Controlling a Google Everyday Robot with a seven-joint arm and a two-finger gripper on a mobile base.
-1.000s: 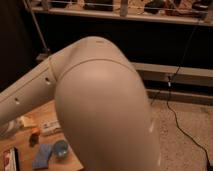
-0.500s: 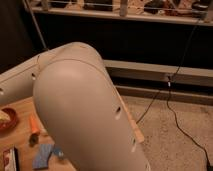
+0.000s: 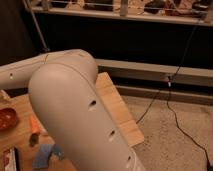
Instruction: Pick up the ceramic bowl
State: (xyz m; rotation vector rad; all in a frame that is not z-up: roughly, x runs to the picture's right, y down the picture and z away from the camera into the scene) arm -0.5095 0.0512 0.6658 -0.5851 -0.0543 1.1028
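The ceramic bowl (image 3: 7,119) is a glossy reddish-brown shallow dish at the left edge of the wooden table (image 3: 121,117), partly cut off by the frame. An orange carrot-like item (image 3: 34,124) lies just to its right. My white arm (image 3: 75,110) fills the middle of the camera view and hides much of the table. The gripper is out of view.
A blue cloth (image 3: 42,156) and a small blue object (image 3: 57,151) lie near the table's front, with a box (image 3: 10,160) at the lower left. A black cable (image 3: 172,107) runs across the speckled floor at right. A dark shelf unit (image 3: 125,10) stands behind.
My arm has swung, its elbow shifting and uncovering more of the table's right side. The bowl and carrot-like item still show in the same place.
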